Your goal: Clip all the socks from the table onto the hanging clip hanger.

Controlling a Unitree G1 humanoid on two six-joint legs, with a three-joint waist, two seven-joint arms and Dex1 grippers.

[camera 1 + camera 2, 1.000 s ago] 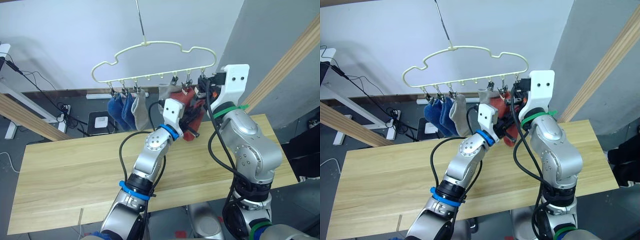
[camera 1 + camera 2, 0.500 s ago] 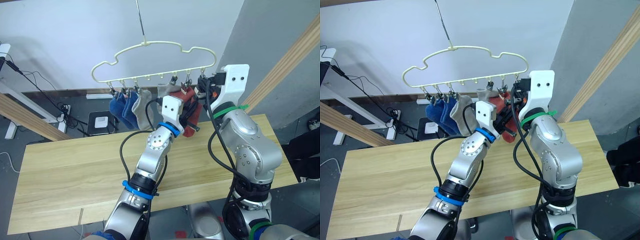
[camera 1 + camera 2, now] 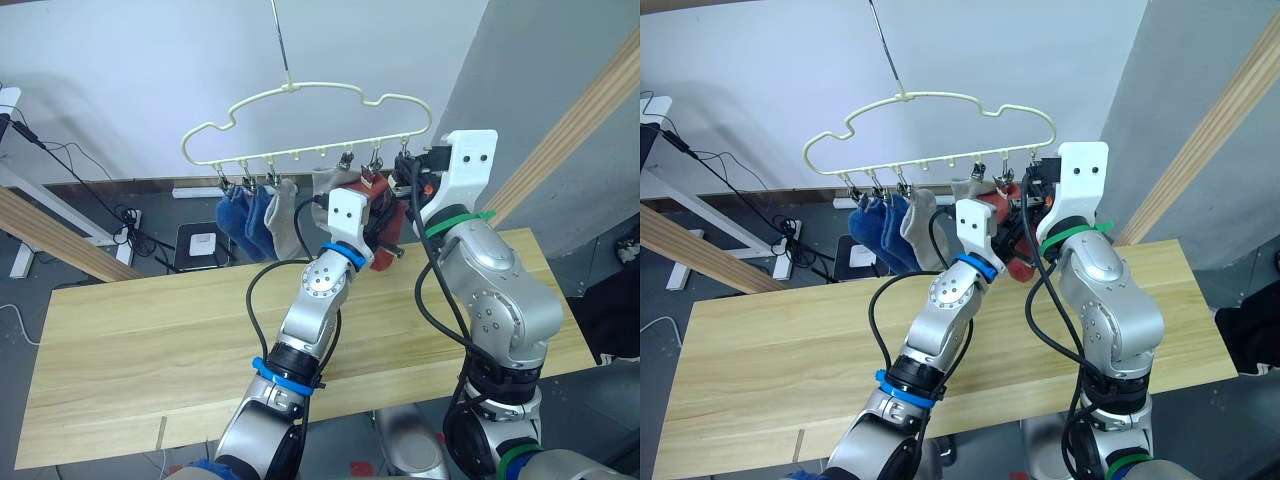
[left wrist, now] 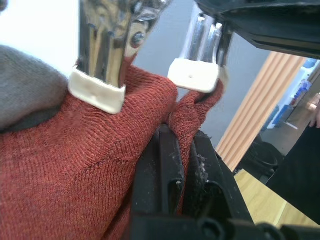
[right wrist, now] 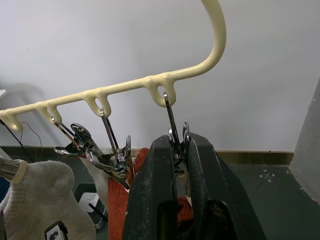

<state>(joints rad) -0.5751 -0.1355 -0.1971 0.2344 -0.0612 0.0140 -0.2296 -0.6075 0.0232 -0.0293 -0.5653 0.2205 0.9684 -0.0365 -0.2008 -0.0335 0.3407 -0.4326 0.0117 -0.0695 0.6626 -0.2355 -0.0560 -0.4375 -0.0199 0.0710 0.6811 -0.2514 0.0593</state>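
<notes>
The cream clip hanger [image 5: 216, 30] hangs over the far edge of the table [image 3: 150, 330]. Two blue socks [image 3: 240, 218] and a grey sock [image 3: 282, 222] hang from its left clips, and another grey sock [image 3: 328, 184] hangs mid-row. A rust-red sock [image 4: 60, 165] is held by a cream-padded clip [image 4: 97, 91]. My left gripper [image 4: 182, 137] is shut on a second rust-red sock [image 4: 197, 107], whose top edge sits at the end clip [image 4: 195, 75]. My right gripper [image 5: 179, 145] is shut on that end clip's metal handles [image 5: 176, 131].
Slanted wooden poles stand at the right [image 3: 570, 130] and the left [image 3: 60, 235]. Cables and a power strip [image 3: 125, 215] lie on the floor behind the table, beside a white box [image 3: 203, 243]. A grey wall stands behind the hanger.
My left gripper has stayed about where it was with the rust-red sock, just below the end clip. The right gripper has stayed on that clip.
</notes>
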